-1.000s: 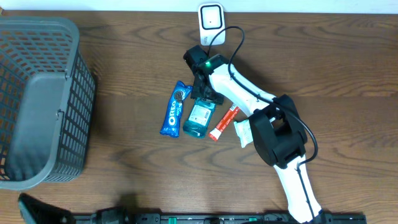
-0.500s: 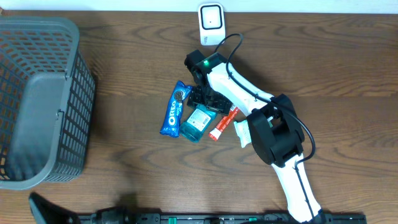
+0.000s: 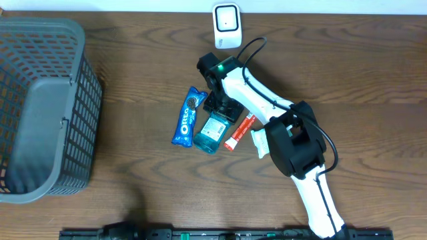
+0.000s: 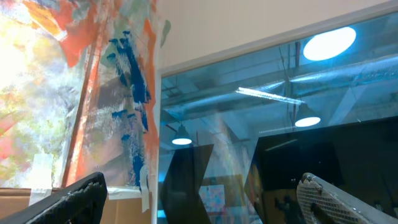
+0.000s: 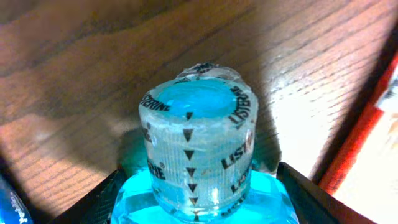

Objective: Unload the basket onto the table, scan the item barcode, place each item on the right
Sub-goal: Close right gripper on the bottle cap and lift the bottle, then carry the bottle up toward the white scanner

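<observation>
Lying flat on the table [image 3: 133,67] just below the scanner [image 3: 227,25], the bottle [image 3: 212,131] has the right gripper's [image 3: 220,105] fingers [image 5: 93,199] clamped on its shoulders. Best lift it squarely, then turn its label toward the scanner. The left gripper [image 4: 202,199] gapes empty.

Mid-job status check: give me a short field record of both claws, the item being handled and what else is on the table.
right claw: closed on the mouthwash bottle, fingers against both sides below the cap
left claw: open, nothing held, pointing away from the table
bottle: lying flat on the table
neighbours: Oreo pack image-left of the bottle, red stick packet image-right
scanner: white, at the far table edge, apart from the bottle
basket: grey, at the far left
scan: not yet done
</observation>
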`<state>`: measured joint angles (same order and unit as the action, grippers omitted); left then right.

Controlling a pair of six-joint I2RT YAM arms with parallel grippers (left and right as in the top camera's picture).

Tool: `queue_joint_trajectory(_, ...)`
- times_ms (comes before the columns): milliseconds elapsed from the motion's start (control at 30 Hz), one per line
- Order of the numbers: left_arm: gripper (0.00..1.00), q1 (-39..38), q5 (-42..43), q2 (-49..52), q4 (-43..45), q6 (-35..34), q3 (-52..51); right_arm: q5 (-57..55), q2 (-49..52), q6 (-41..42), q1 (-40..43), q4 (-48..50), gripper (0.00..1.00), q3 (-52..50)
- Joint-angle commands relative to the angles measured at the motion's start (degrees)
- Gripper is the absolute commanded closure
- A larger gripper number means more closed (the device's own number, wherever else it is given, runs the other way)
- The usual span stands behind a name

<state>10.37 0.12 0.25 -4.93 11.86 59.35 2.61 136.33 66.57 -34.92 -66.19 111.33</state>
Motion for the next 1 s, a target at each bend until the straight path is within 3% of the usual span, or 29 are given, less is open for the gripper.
queue_joint_trajectory(0, 0.02, -0.33, 0.79, -0.07, 0.09, 0.48, -0.02, -6.73, 2.32, -1.57, 0.02, 1.62, 0.46, 0.22)
queue_joint_trajectory(167, 0.02, -0.33, 0.76, -0.07, -0.79, 0.50, -0.02, -6.62, 1.97, -8.20, 0.98, 3.82, 0.57, 1.16)
queue_joint_trajectory(633, 0.02, -0.33, 0.74, -0.07, -1.92, 0.52, -0.02, -7.93, 0.70, -23.47, 1.29, 3.61, 0.57, 15.02)
queue_joint_trajectory(967, 0.02, -0.33, 0.76, -0.07, -2.67, 0.50, -0.02, -26.32, 0.52, -23.61, 0.42, 4.94, 0.59, 18.82)
